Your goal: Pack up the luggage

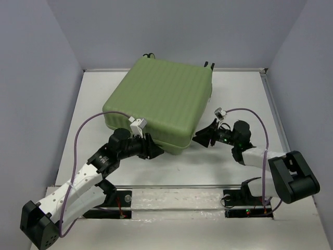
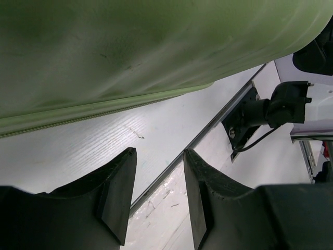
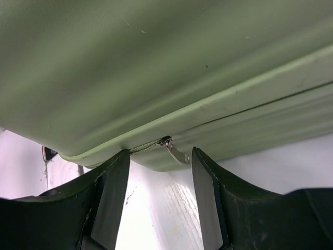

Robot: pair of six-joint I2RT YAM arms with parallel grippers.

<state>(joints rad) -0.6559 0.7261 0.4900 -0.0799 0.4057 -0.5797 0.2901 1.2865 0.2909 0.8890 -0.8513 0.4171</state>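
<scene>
White table (image 1: 240, 89) | closed luggage (image 1: 158, 101) centre | zipper pull (image 3: 176, 151) before right hand (image 3: 160, 161)

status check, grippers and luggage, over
Left gripper open, empty, at luggage front edge. Right gripper open, zipper pull just ahead. Luggage lid down, lying flat. Nothing in the way.

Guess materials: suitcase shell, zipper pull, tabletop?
Luggage: likely hard moulded plastic, satin green; ribbed shell, soft highlights. Zipper pull: looks like metal, a shiny silver tab. Table: white, finely ridged texture, probably plastic or laminate board; unsure.
</scene>
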